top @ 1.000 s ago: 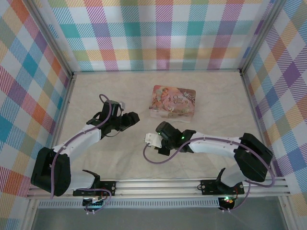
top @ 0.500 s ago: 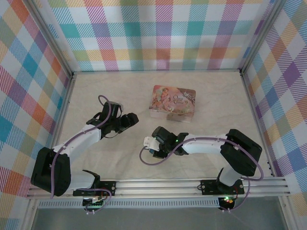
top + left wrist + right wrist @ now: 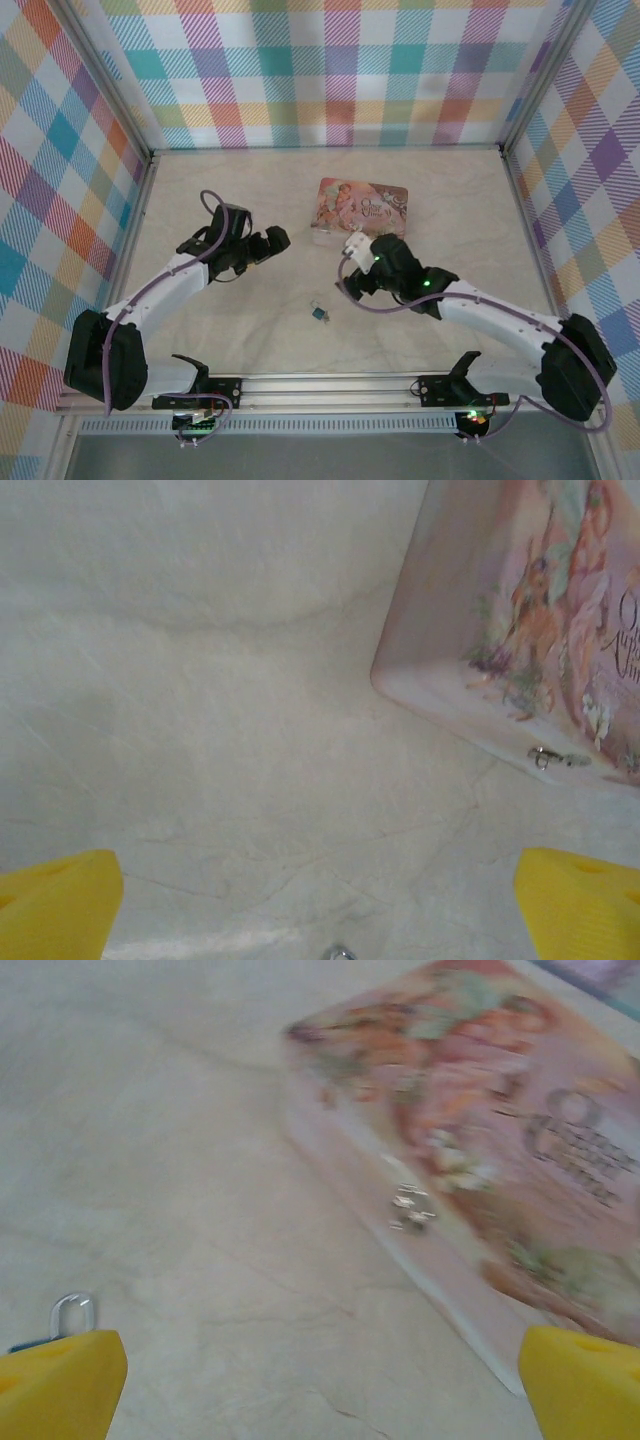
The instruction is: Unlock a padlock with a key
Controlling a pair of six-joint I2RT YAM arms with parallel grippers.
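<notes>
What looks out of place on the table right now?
The tiny blue-bodied padlock with a thin silvery shackle lies loose on the pale table, apart from the pink floral tin. That is odd mid-job: the left gripper and the right gripper are both open and hold nothing.

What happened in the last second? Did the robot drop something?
The right fingers opened and apparently let go of the padlock, which now lies on the table. That arm swung away toward the floral tin. The left arm and the tin hardly moved.
</notes>
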